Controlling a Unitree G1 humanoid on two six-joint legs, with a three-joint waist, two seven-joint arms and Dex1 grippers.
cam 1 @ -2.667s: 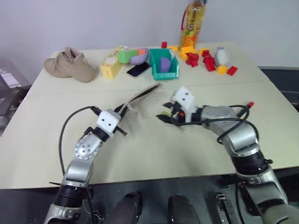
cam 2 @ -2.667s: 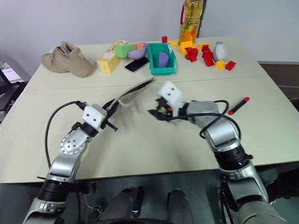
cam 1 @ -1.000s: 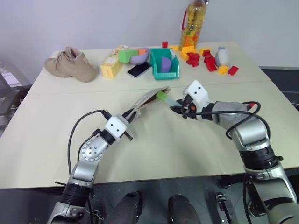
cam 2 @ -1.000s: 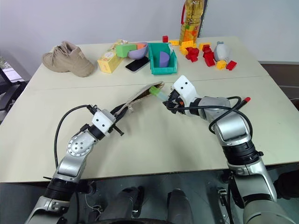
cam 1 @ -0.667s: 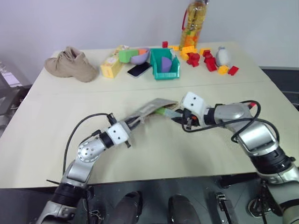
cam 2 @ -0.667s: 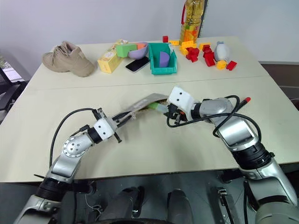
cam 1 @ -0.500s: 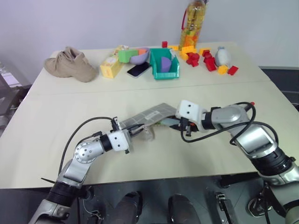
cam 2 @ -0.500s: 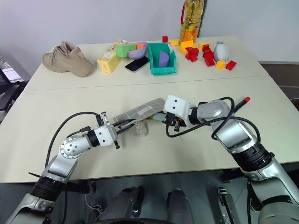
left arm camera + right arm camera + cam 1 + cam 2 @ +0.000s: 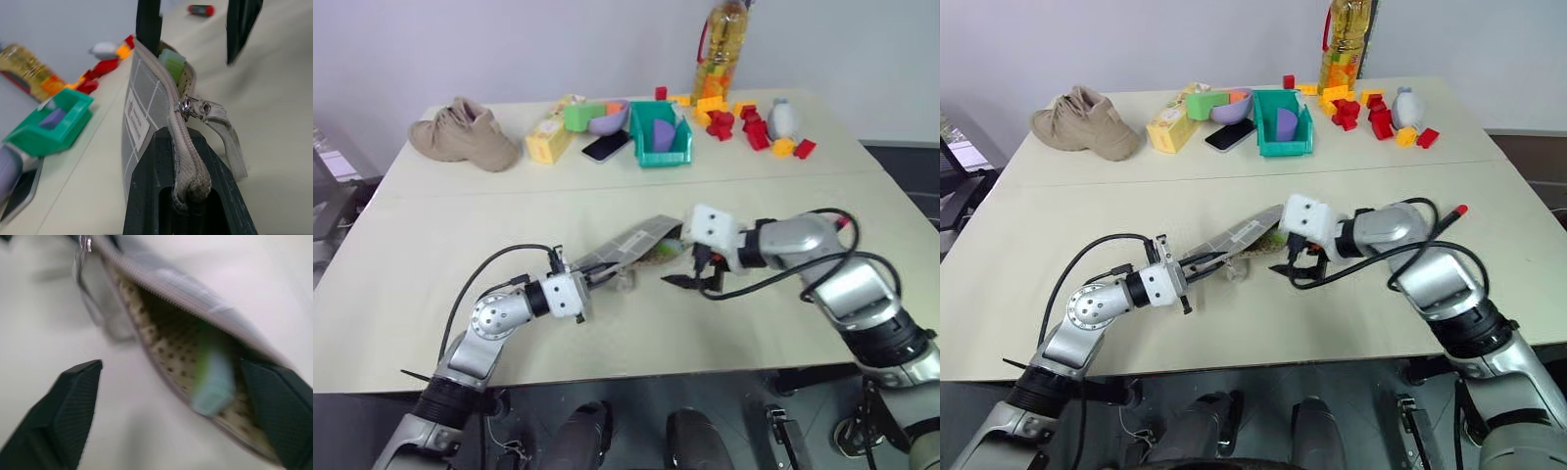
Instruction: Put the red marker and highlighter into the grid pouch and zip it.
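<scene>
The right gripper point(image 9: 1295, 266) jaws, just spread, have released the highlighter point(image 9: 215, 382) into the pouch point(image 9: 631, 245) at frame centre. The left gripper point(image 9: 188, 161) stays clamped on the pouch end. The marker point(image 9: 1442, 221) remains at right, next to load.

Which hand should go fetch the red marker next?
The right hand: it is open and free, and the red marker lies on its side. The left hand is shut on the grid pouch.
</scene>
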